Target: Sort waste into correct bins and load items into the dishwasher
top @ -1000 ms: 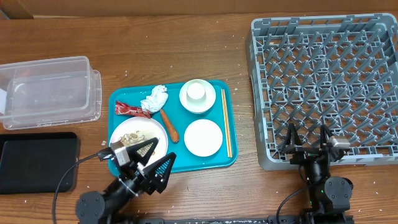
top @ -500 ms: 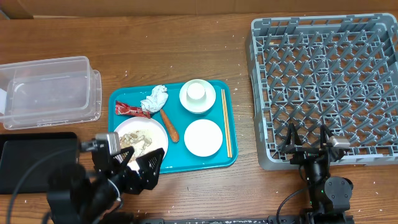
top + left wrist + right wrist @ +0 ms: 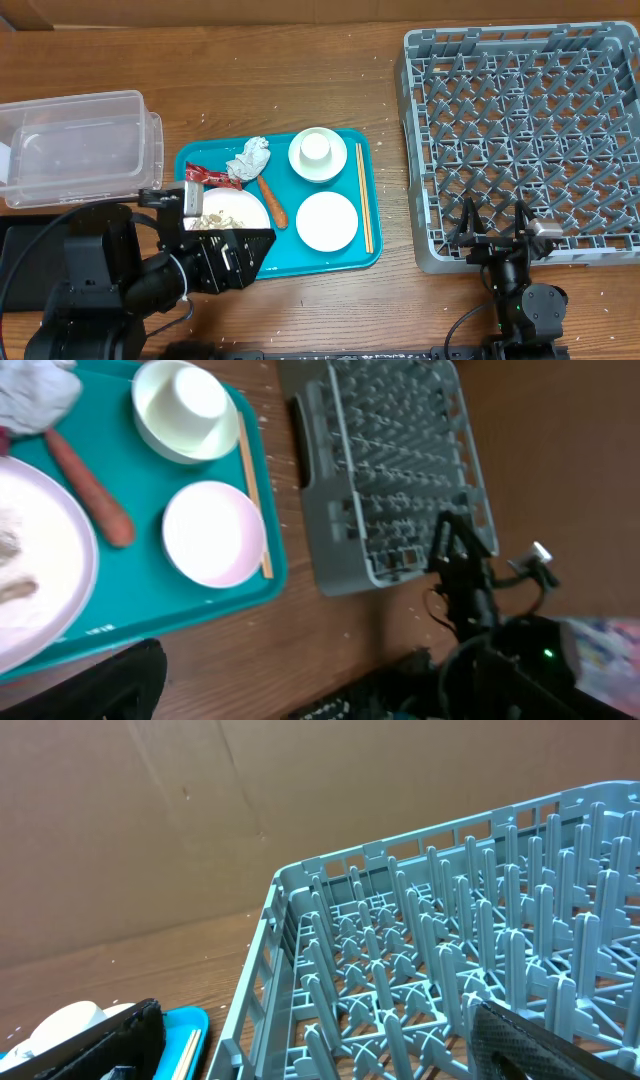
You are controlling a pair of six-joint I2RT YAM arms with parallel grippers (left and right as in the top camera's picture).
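Observation:
On the teal tray (image 3: 345, 255) lie a red wrapper (image 3: 208, 177), a white tissue (image 3: 250, 157), an orange carrot stick (image 3: 272, 202) and a large plate (image 3: 243, 207) with beige scraps (image 3: 213, 220). A small plate (image 3: 327, 221), a bowl holding a cup (image 3: 317, 153) and chopsticks (image 3: 364, 196) are there too. My left gripper (image 3: 240, 256) is open and empty above the tray's front left corner, hiding part of the large plate. In the left wrist view both fingers show. My right gripper (image 3: 492, 225) is open and empty at the front edge of the grey rack (image 3: 530, 110).
The clear tub (image 3: 75, 148) stands at the far left. The black tray (image 3: 15, 250) lies in front of it, mostly hidden under my left arm. The right wrist view shows the rack's pegs (image 3: 430, 970) between the spread fingers and the tray's corner (image 3: 185, 1025).
My left arm has swung left and risen toward the camera, now covering the black tray, with its gripper still over the tray's front left. The right arm has not moved.

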